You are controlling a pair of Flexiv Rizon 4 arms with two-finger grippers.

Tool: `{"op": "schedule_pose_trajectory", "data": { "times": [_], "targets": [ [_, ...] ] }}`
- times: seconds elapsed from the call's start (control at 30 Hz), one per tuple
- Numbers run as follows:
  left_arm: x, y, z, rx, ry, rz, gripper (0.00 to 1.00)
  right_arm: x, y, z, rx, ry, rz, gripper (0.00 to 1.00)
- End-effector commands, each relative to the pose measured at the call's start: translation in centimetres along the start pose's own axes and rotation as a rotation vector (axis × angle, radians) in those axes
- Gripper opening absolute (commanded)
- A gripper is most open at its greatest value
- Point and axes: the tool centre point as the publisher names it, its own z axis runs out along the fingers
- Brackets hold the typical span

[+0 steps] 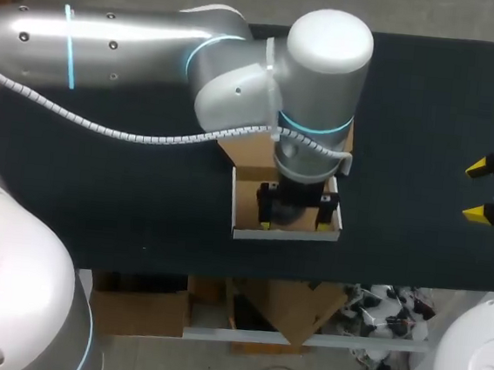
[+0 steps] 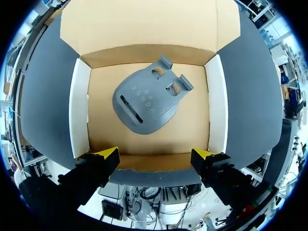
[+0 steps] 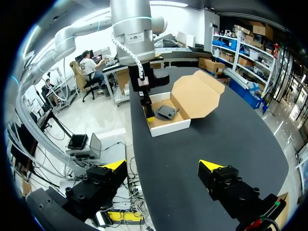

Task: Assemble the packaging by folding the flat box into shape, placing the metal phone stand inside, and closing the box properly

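The cardboard box (image 1: 286,234) stands folded on the black table, its brown lid (image 1: 235,149) open and laid back behind it. The grey metal phone stand (image 2: 149,98) lies flat on the box floor, between the white side walls (image 2: 79,110). My left gripper (image 2: 155,156) hangs open over the box's near wall, above the stand and not touching it; in the head view the left gripper (image 1: 295,216) hides the stand. My right gripper (image 1: 491,193) is open with nothing in it at the table's right side, well away from the box (image 3: 166,122).
The black tabletop (image 1: 430,106) runs between the box and my right gripper (image 3: 162,166). Its front edge lies just below the box in the head view. My left arm (image 1: 240,71) crosses over the table's left half.
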Motion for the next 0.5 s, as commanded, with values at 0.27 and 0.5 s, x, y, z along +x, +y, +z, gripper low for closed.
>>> {"op": "schedule_pose_trajectory", "data": {
  "times": [0.27, 0.5],
  "targets": [
    [-3.1, -0.8, -4.7, 0.111, 0.092, 0.086, 1.0, 0.1, 0.0, 0.0, -0.001, -0.002, 0.0, 1.0],
    [-5.1, -2.0, -7.0, 0.18, 0.14, 0.164, 1.0, 0.1, 0.0, 0.0, -0.001, -0.002, 0.0, 1.0]
  ]
}}
